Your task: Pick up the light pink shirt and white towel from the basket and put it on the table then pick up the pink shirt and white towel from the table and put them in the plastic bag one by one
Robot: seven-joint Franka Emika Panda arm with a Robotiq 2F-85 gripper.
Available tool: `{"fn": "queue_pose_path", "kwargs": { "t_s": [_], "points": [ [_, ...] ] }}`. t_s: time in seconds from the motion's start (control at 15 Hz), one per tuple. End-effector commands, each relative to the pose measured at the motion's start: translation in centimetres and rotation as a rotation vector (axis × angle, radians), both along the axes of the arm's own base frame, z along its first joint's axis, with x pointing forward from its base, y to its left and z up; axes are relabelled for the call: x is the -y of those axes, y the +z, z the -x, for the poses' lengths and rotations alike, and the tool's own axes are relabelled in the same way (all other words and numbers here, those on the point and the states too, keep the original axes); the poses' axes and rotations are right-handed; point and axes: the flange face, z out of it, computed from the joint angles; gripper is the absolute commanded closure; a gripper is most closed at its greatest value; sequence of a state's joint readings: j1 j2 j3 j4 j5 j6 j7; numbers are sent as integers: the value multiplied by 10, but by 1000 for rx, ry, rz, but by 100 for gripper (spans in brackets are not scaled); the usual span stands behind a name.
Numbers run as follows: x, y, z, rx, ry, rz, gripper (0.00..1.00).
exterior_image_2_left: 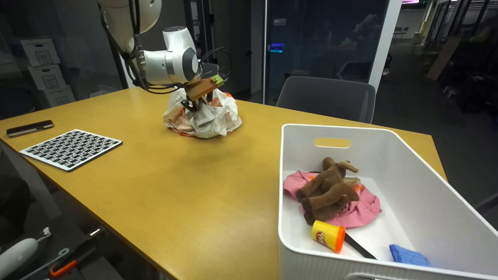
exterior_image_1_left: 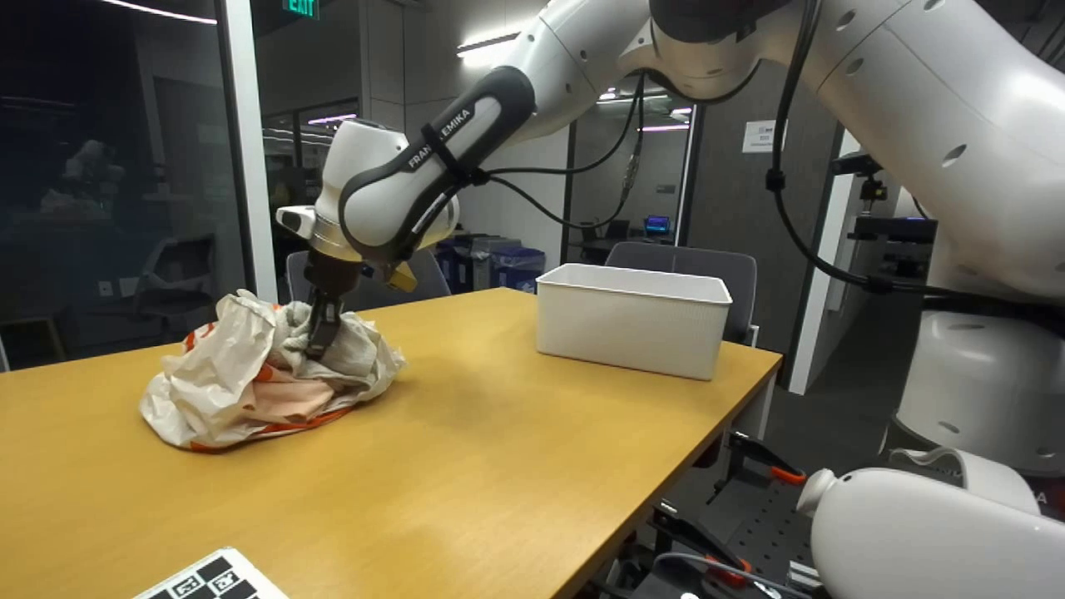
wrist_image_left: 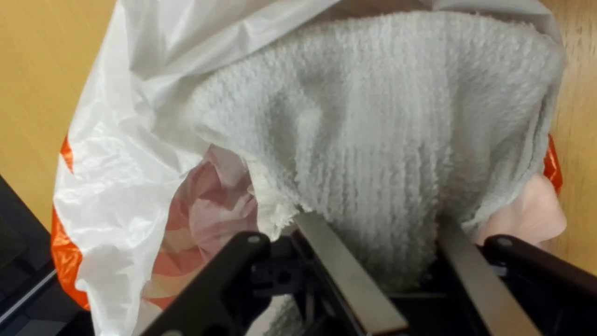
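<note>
Fingers [wrist_image_left: 350,275] of the tool [wrist_image_left: 375,221] loom closest in the wrist view, standing apart, and the white towel [wrist_image_left: 382,107] fills the gap! Pinched or merely straddled? Can't tell. From the tips its folds run long toward twelve o'clock, amid the crumpled plastic bag [wrist_image_left: 116,200] on the bench [exterior_image_1_left: 474,433], the bag's loose side at ten. Pale pink cloth [wrist_image_left: 531,212], probably the shirt, peeks out at three. Looks like a drop coming: slacken right off, or backing out toward six could drag those folds along.
</note>
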State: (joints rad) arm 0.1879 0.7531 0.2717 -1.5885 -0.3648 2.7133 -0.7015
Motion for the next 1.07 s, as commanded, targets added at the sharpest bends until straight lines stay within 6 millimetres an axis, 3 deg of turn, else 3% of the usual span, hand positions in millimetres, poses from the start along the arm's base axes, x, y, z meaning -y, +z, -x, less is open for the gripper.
{"fn": "queue_pose_path", "kwargs": {
  "t_s": [0.0,0.27,0.33,1.0],
  "points": [
    [16,-2,-16,-12,-9,-63,34],
    [32,8,-24,-47,-71,-96,4],
    [35,12,-26,-48,-92,-111,0],
    [51,52,-33,-112,-268,-145,0]
  ]
}}
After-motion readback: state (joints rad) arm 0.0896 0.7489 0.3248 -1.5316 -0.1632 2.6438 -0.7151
